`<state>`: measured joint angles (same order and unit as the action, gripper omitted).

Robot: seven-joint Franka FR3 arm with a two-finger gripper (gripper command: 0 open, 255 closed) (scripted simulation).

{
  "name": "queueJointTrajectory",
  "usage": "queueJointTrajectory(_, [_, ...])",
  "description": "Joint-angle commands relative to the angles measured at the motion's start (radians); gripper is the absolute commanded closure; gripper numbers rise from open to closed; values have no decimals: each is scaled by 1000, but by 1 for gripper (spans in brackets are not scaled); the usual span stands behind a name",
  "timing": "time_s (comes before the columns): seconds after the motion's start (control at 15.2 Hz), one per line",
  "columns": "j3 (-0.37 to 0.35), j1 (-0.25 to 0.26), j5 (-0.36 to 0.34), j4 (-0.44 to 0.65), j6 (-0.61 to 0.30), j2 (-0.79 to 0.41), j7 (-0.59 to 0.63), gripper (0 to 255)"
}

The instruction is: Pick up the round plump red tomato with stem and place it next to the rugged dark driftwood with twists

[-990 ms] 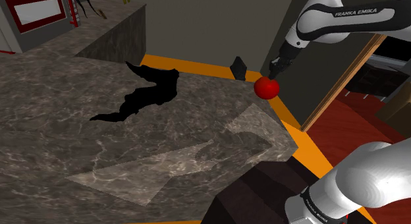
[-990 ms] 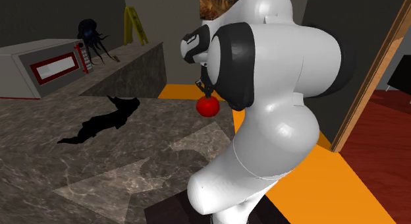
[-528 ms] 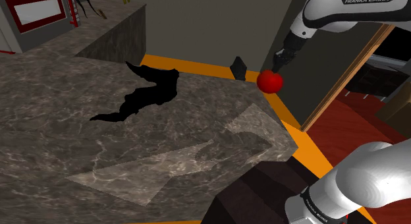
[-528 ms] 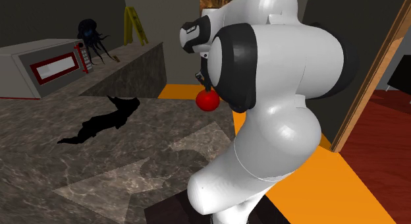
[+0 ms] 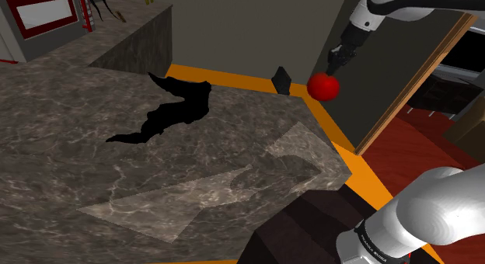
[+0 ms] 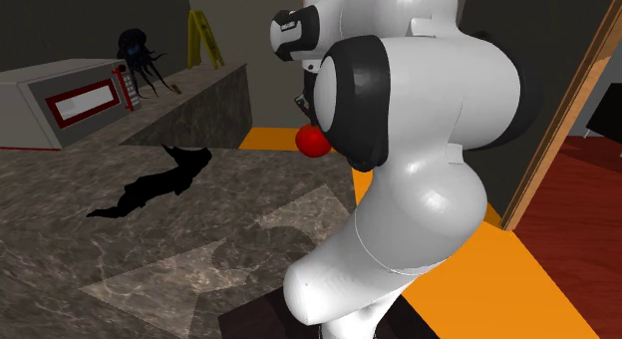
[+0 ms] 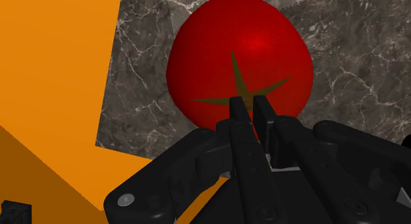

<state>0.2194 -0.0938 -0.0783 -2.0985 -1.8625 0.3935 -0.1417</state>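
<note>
Marble counter [image 5: 93, 185] lies below; the gripper [image 7: 250, 105] pinches the tomato [image 5: 322, 86] by its stem, aloft over the corner. Carry it slowly toward the driftwood [image 5: 175, 107], lest that thin grip slip.

The arm [image 6: 419, 138] hides part of the tomato [image 6: 311, 141].

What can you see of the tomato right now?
The tomato is round, glossy and plain red, with a dark green star-shaped calyx on top. It looks whole. It hangs stem-up from the pincer, whose two black fingers are shut on its top at the stem. Nothing else touches it. It is in the air near the corner of the marbled counter.
</note>
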Motion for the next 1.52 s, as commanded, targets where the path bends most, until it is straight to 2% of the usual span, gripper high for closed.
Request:
queueJointTrajectory(0.0, [0,1,2,31,26,-5,-2,255])
queueJointTrajectory(0.26, [-1,2,4,81,70,-11,-4,255])
queueJointTrajectory(0.86, [-164,72,31,61,73,2,219,255])
queueJointTrajectory(1.45, [-320,143,53,131,78,-71,437,255])
